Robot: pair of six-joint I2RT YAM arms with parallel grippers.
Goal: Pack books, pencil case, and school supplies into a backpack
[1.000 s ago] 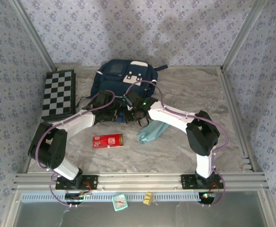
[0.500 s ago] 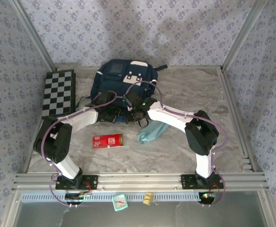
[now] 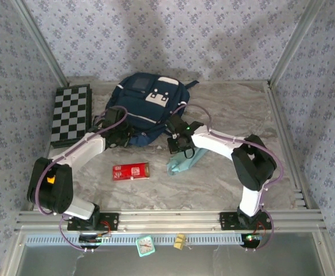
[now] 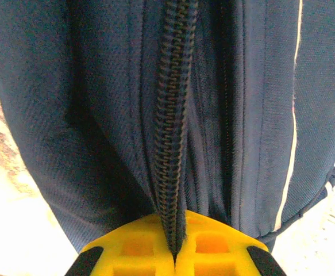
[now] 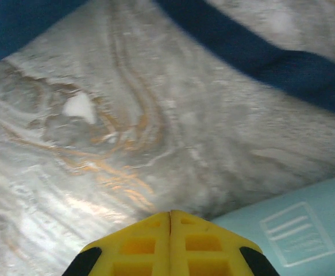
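Partway at best: out on desk [image 3: 224, 115], lower centre, teal pencil case [image 3: 184, 161] and red box [image 3: 130, 171], both yet to go into navy backpack [image 3: 147, 103], upper centre

Left gripper [image 4: 174, 256] jaws pressed together, pinching backpack zipper [image 4: 172, 126]; opening compartment likely step in hand

Right gripper [image 5: 170, 218] jaws pressed together, empty, low over desk just beside pencil case

Versus second ago: left jaws spread then, clamped now; backpack dragged lower left and turned; right gripper off backpack, down toward pencil case
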